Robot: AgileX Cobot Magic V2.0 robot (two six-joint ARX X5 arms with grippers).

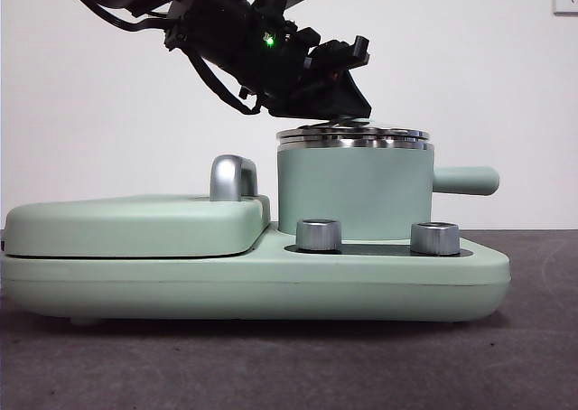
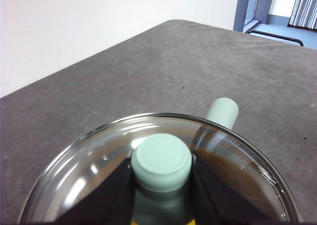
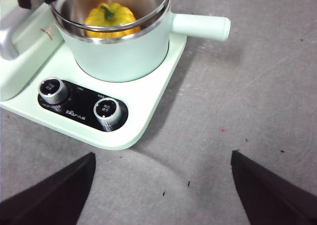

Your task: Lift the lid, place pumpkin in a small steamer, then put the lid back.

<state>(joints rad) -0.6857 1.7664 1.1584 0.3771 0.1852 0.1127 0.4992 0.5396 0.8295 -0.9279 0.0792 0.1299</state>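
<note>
The small steamer stands on the right half of the mint-green appliance, its side handle pointing right. The lid hovers just above the steamer's steel rim. My left gripper reaches down from the upper left and is shut on the lid's mint-green knob, with the glass disc spread around it. The pumpkin sits inside the steamer, yellow with a green stem. My right gripper hangs open over the bare table, in front of the appliance.
A wide flat griddle cover with a chrome handle fills the appliance's left half. Two steel dials stand on the black panel in front of the steamer. Grey table extends to the right.
</note>
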